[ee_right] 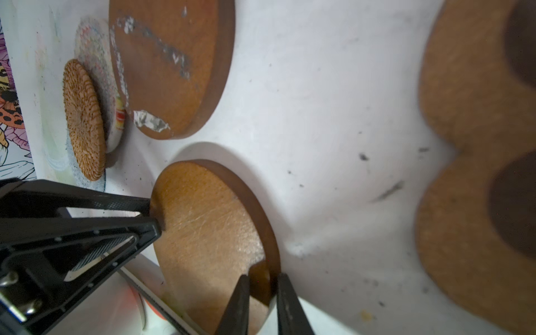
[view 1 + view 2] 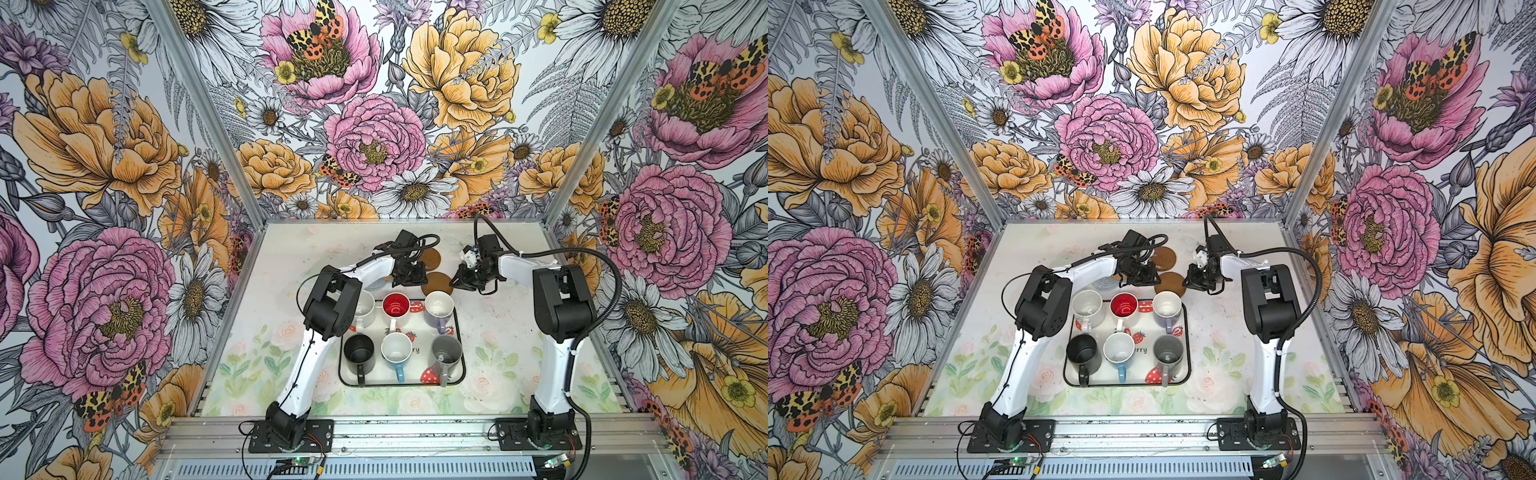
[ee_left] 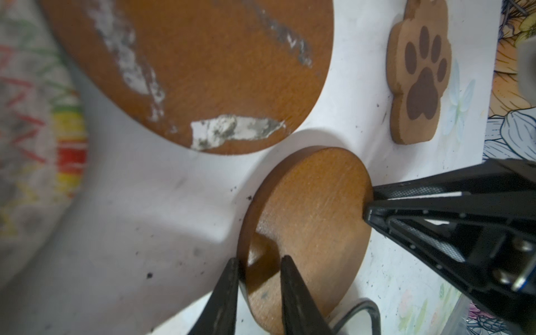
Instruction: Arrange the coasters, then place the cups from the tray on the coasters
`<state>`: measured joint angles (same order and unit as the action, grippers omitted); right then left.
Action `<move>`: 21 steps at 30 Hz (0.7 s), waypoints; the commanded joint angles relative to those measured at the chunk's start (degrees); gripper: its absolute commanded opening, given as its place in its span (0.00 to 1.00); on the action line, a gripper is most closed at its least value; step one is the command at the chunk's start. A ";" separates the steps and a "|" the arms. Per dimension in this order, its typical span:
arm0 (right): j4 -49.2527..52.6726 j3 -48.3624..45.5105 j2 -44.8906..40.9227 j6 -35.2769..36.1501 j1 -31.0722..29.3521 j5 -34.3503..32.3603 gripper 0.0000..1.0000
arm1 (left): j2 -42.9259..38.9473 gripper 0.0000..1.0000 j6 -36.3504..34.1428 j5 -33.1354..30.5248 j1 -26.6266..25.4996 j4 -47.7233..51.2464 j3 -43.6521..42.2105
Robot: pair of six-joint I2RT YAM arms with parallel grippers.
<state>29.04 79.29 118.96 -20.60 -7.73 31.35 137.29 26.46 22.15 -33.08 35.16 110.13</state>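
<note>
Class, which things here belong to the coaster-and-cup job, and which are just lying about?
Job: near brown disc, far brown disc, paw coaster, rattan coaster, woven coaster, six cups, tray.
Lying about: two small circuit boards on the front rail.

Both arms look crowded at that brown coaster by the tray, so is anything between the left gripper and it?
Nothing visible. The left gripper is closed on the rim of the nearer brown disc, and the right gripper pinches its opposite edge. The scuffed brown disc lies apart from it.
</note>
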 commanded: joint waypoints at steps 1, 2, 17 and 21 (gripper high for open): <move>-2.66 -0.39 -0.40 -0.49 -0.63 3.27 0.19 | 2.97 0.27 2.05 4.42 -2.96 -1.86 3.11; -2.86 -0.36 -0.54 -0.58 -0.28 3.24 0.19 | 3.53 0.27 2.24 4.54 -3.04 -1.93 3.93; -3.37 4.89 2.04 -1.90 4.17 5.46 0.19 | 11.44 0.25 6.87 6.41 -4.03 -1.93 16.60; -3.29 8.54 4.61 -2.72 4.47 7.20 0.19 | 13.14 0.25 8.11 6.37 -4.03 -1.93 19.14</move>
<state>28.34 84.01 121.60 -22.09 -1.58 31.35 148.14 32.47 23.62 -34.48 34.79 127.09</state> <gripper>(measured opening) 0.193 0.254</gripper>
